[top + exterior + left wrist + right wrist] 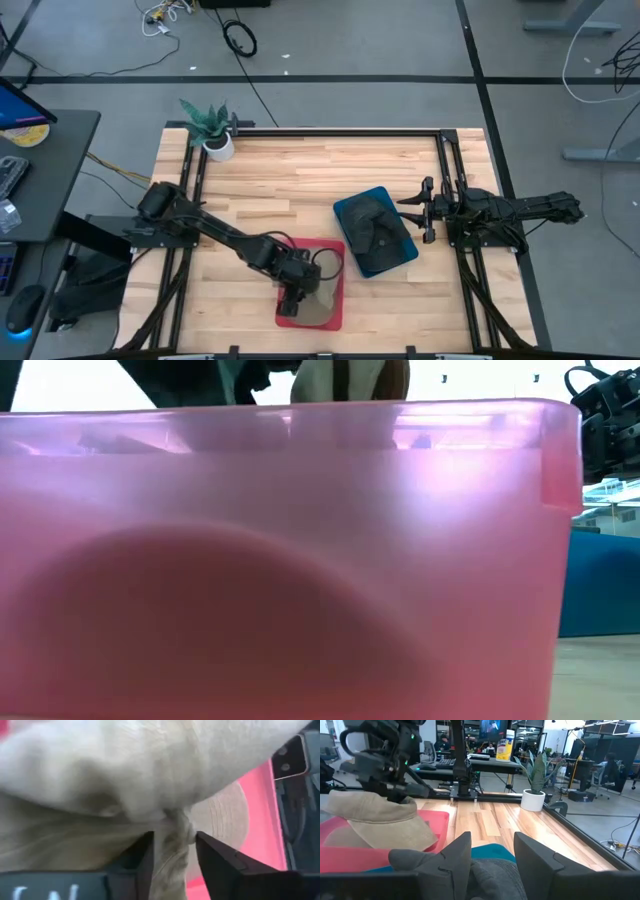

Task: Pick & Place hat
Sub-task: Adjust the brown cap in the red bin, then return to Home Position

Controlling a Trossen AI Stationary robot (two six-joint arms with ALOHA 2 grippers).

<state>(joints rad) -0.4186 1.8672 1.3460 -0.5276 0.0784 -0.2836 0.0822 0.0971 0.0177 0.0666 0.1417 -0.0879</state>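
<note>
A beige hat lies in the pink bin near the table's front edge, its brim inside the bin's walls. My left gripper points steeply down onto the hat, fingers apart, a bunched fold of beige cloth between them. My right gripper waits open at the table's right, level, over a blue bin with a dark grey hat in it. The low view shows mostly the pink bin's wall, with the hat a dim shape behind it. My left gripper comes at the hat from above, slanting, with one finger on each side of a raised fold of the crown's cloth. The fold stands loose in the gap, and I cannot tell whether the fingers touch it. The hat rests in the pink bin.
A potted plant stands at the table's far left corner. Black rails run along the table's far and side edges. Bare wood lies between the bins and the far edge.
</note>
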